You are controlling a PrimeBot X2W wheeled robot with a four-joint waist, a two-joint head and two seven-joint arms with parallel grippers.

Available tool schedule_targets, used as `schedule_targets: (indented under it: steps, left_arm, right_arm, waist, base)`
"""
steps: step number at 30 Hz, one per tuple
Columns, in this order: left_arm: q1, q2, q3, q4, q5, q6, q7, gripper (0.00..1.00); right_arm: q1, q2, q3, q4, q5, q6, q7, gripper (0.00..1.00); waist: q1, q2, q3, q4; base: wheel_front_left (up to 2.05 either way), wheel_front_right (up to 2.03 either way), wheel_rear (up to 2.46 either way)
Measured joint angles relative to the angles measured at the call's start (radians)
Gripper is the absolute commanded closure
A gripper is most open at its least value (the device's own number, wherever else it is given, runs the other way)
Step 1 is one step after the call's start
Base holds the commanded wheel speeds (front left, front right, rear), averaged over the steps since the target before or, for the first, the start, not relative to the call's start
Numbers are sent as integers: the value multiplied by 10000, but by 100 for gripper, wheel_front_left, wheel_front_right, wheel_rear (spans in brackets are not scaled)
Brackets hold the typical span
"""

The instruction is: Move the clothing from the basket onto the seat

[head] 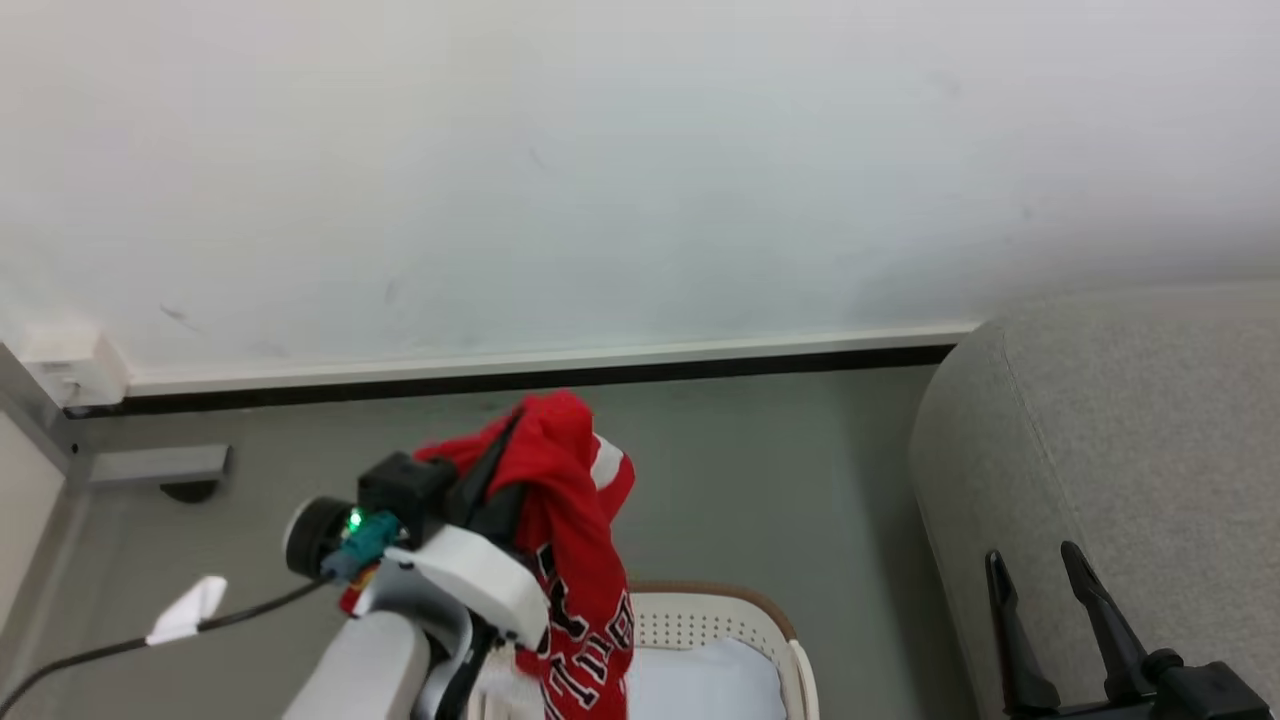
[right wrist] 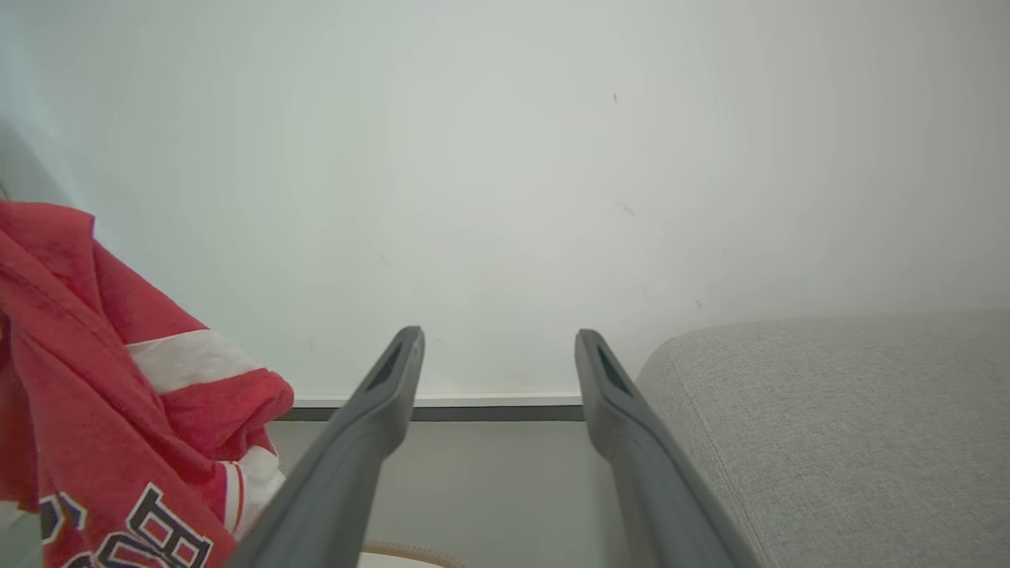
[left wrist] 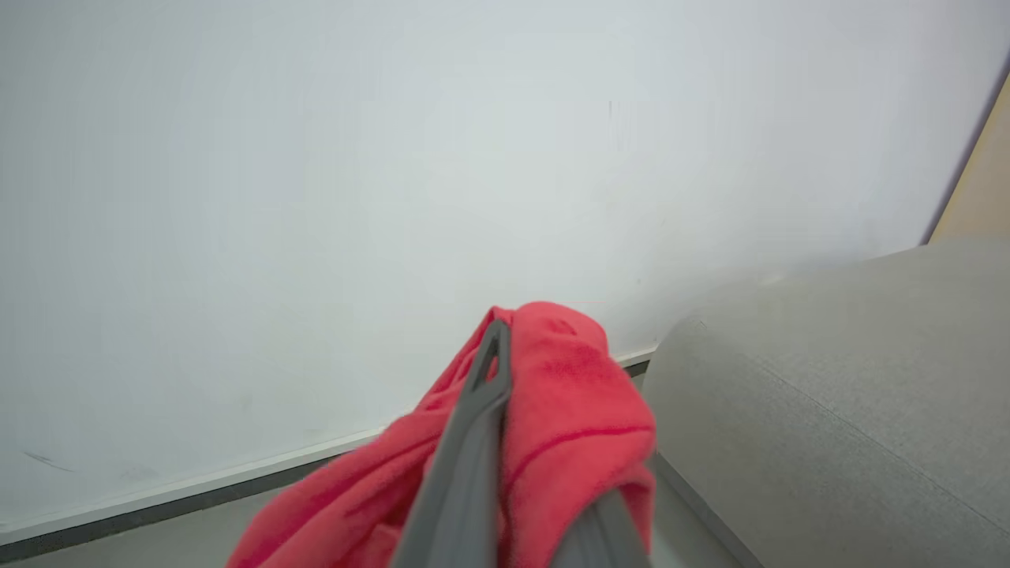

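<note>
Red clothing (head: 575,520) held up over the basket (head: 745,600), grey seat (head: 1130,430) to the right.
Grey floor (head: 760,480) met a white wall (head: 640,150) at a dark-edged baseboard (head: 540,365). The basket sat on the floor, near the seat but apart from it. Something pale lay inside; couldn't tell what. Left gripper (head: 510,432) was pinched on the clothing, which hung down over the basket's left side with the lettering low. Right gripper (head: 1030,555) had its fingers spread, in front of the seat's rounded edge.
</note>
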Motion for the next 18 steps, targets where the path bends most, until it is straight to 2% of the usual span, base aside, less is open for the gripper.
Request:
schedule_targets:
  steps: [8, 18]
  left_arm:
    - [-379, 330, 485, -2004, -313, 263, 897, 100]
    - [-1616, 681, 941, -3049, -554, 366, 1753, 100]
  right_arm:
    - [82, 0, 136, 19, 8, 0, 0, 0]
    - [157, 0, 416, 88, 71, 0, 0, 0]
  waist:
    - [1, 0, -364, 49]
    - [3, 0, -623, -263]
  base:
    - [0, 0, 0]
    - [0, 0, 0]
